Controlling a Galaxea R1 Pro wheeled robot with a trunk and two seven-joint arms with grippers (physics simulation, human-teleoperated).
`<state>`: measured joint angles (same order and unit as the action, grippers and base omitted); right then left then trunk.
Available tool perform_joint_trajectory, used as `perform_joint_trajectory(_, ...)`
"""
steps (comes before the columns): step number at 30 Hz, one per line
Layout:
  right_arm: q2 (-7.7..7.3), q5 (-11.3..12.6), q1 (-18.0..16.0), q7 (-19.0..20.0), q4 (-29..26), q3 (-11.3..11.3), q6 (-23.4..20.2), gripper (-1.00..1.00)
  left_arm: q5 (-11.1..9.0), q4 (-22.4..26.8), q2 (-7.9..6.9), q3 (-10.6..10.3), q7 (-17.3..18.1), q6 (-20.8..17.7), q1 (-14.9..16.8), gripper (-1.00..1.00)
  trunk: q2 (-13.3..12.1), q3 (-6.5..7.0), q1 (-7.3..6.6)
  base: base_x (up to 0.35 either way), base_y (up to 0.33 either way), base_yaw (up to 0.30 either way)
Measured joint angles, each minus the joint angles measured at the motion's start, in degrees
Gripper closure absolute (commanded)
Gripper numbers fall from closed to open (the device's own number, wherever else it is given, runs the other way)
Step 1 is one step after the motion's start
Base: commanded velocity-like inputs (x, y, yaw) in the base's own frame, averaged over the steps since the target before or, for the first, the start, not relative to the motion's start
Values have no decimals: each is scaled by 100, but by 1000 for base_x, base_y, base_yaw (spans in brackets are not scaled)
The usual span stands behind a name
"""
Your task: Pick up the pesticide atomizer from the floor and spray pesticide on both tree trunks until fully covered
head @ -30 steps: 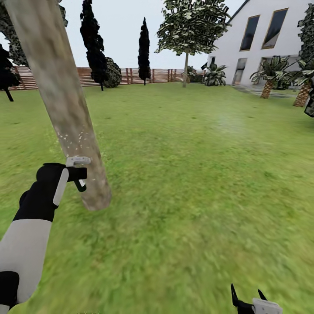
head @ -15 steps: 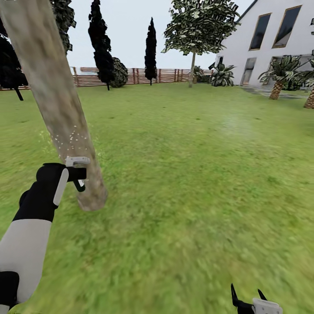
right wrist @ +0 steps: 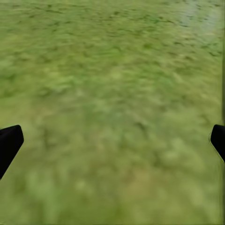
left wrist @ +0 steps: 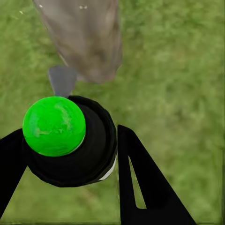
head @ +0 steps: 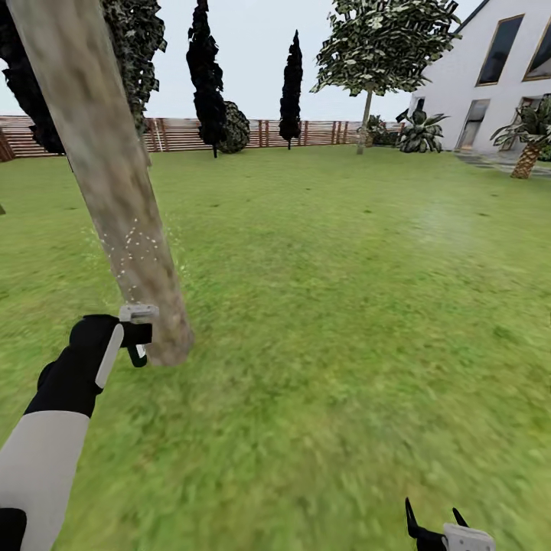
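A: Atomizer (left wrist: 65,140) is clenched in the left hand (left wrist: 70,173), its grey nozzle aimed at the tree trunk (head: 115,199) at 10 o'clock in the head view.

B: Progress?

A: Pale pesticide specks (head: 138,249) dot 1 band low on the trunk; most bark looks bare, and I judge the 2nd tree remains.

B: Unclear?

A: The trunk's crown is cut off. The right hand (head: 438,528) hangs released over grass (right wrist: 112,93).
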<state>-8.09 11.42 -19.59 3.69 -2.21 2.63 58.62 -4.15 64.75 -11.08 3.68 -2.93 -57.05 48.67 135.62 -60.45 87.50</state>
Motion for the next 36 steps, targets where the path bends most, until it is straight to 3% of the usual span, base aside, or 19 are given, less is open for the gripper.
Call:
perform_joint_trajectory(6, 0, 0, -1, 0, 1, 0, 0, -100, 0, -41, 9, -2, -9, 7, -16, 100, 0, 0, 0, 139, -268, 7)
perform_joint_trajectory(18, 0, 0, -1, 0, 1, 0, 0, -100, -4, -42, 9, 10, -249, 10, -25, 100, 0, 0, 0, 145, -264, 240)
perform_joint_trajectory(24, 0, 0, -1, -1, 1, 0, 0, -100, 0, -42, 11, 9, -266, 6, -26, 100, 0, 0, 0, 234, -193, 17)
perform_joint_trajectory(30, 0, 0, -1, 0, 1, 0, 0, -100, -5, -277, 9, 10, -511, 23, -111, 100, 0, 0, 0, 219, -200, 27)
perform_joint_trajectory(36, 0, 0, -1, 0, 1, 0, 0, -100, -4, -288, 9, 10, -516, 28, -121, 100, 0, 0, 0, 155, -238, 262)
